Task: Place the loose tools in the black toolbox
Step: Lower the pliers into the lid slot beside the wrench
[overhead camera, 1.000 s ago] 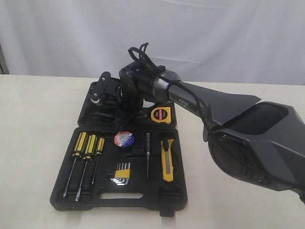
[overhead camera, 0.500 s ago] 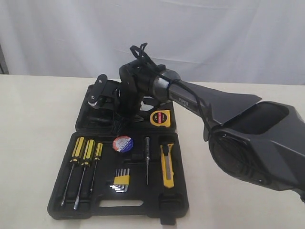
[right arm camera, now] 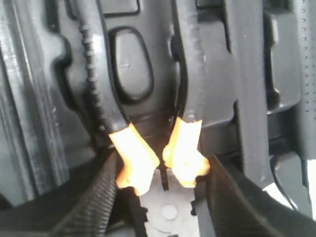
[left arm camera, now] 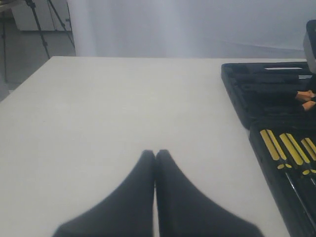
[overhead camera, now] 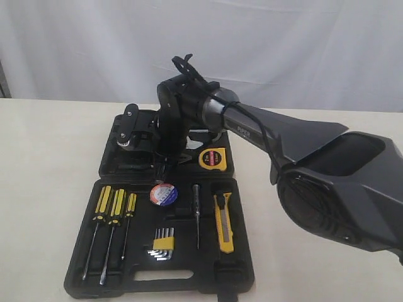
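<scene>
The black toolbox (overhead camera: 189,277) lies open in two halves. My right gripper (overhead camera: 133,135) hangs low over the left of its far half, shut on the pliers (right arm camera: 168,210). In the right wrist view my fingers (right arm camera: 96,197) press the orange parts of the handles from both sides, and the orange-and-black handles point away over the moulded recesses (right arm camera: 131,64). The yellow tape measure (overhead camera: 212,158) sits in the far half. The tape roll (overhead camera: 163,194) and the utility knife (overhead camera: 223,221) lie in the near half. My left gripper (left arm camera: 155,154) is shut on nothing above bare table beside the toolbox (left arm camera: 237,94).
Three yellow-and-black screwdrivers (overhead camera: 113,214), a hex key set (overhead camera: 162,242) and a slim tester screwdriver (overhead camera: 196,211) fill near-half recesses. My right arm (overhead camera: 302,151) reaches in from the right over the case. A white curtain backs the table.
My right gripper has moved a little with the pliers over the far half. The toolbox has shifted slightly toward the front.
</scene>
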Robot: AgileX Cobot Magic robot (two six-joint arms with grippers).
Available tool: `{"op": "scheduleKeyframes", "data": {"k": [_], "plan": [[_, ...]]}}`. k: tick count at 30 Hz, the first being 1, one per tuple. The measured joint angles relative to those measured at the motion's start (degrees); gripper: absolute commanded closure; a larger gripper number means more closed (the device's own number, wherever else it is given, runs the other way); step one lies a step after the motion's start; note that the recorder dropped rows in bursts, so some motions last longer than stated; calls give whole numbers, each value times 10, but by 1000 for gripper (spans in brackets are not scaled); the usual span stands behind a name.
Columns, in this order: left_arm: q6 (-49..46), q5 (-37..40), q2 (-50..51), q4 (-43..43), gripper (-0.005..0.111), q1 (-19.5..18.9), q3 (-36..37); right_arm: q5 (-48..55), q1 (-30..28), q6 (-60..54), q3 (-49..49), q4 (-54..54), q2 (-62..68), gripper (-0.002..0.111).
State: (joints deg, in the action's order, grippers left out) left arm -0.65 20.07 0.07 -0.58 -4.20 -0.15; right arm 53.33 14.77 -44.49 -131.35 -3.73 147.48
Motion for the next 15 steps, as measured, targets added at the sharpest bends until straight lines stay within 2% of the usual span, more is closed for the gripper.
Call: {"op": "scheduleKeyframes", "data": {"k": [3,4,5,13,15], "plan": [[0,0,0,0,107,0,0,1,0,-4,0,0,0,76],[0,0,0,0,107,0,0,1,0,-5,0,0,0,64],[0,0,0,0,107,0,0,3,0,-6,0,0,0,58],[0,0,0,0,107,0,0,11,0,-10,0,0,-3,56],[0,0,0,0,107,0,0,14,0,-15,0,0,-5,45]]}}
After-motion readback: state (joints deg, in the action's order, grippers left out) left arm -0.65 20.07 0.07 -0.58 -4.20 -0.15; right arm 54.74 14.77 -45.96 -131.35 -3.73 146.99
